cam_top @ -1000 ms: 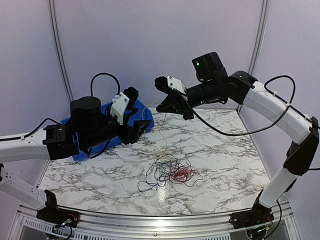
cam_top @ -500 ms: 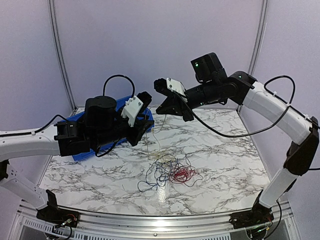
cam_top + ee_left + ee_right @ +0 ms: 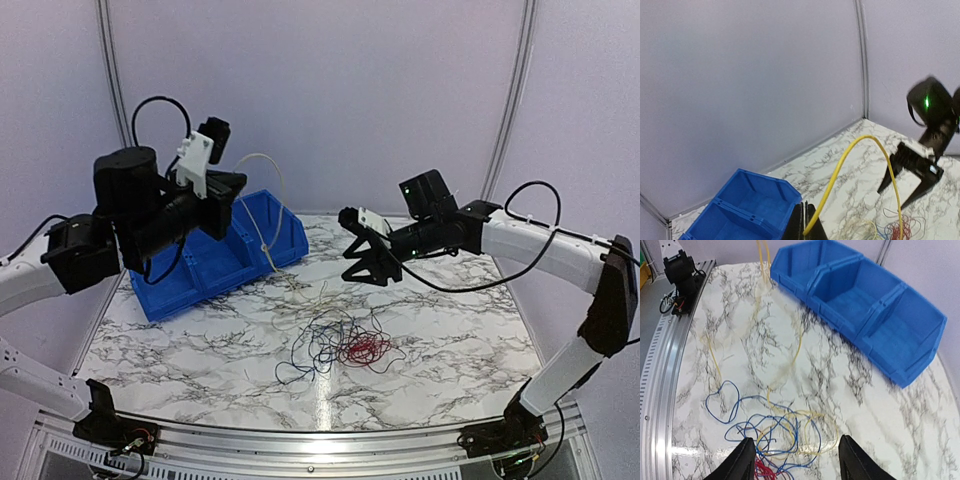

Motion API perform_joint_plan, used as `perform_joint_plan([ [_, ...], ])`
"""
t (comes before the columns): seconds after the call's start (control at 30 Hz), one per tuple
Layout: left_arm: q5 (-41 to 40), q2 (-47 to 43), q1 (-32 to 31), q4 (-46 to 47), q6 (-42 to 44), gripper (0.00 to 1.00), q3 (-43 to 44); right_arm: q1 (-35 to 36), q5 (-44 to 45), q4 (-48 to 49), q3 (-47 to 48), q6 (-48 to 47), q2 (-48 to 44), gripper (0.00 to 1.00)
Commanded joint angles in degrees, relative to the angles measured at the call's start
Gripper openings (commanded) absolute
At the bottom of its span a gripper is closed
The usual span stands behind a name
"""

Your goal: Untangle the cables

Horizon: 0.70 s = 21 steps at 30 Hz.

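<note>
The cables (image 3: 340,345) lie as a loose tangle of blue, red, dark and yellowish wires on the marble table; the right wrist view shows the blue loops (image 3: 765,425) and a bit of red. One yellow cable (image 3: 272,200) rises from the tangle in a high arc. My left gripper (image 3: 226,186) is raised over the blue bin and shut on that yellow cable's end (image 3: 840,175), pinched between the jaws (image 3: 809,224). Well above the table, my right gripper (image 3: 368,276) is open and holds nothing, its fingers (image 3: 742,462) spread above the blue loops.
A blue three-compartment bin (image 3: 215,260) stands at the back left of the table, its compartments (image 3: 865,300) showing bare blue floors. Purple walls close the back and sides. A metal rail (image 3: 665,365) runs along the near table edge.
My left gripper shut on the yellow cable and swung up and left, lifting it in an arc. My right gripper opened, let the cable go and dropped toward the tangle.
</note>
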Motion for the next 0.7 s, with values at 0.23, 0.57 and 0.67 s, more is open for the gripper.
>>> perform_joint_plan([
  [0.23, -28.7, -3.5, 4.4, -17.1, 2.8, 0.00, 17.8, -1.9, -1.0, 19.0, -17.9, 5.6, -3.6, 0.58],
  [0.57, -27.4, 0.5, 11.7, -22.1, 5.5, 0.00, 33.3, -2.6, 0.9, 23.5, -21.1, 6.8, -2.6, 0.58],
  [0.67, -28.0, 3.9, 11.8, -22.6, 7.9, 0.00, 38.3, -2.5, -0.7, 23.9, -20.9, 8.3, 0.0, 0.59],
])
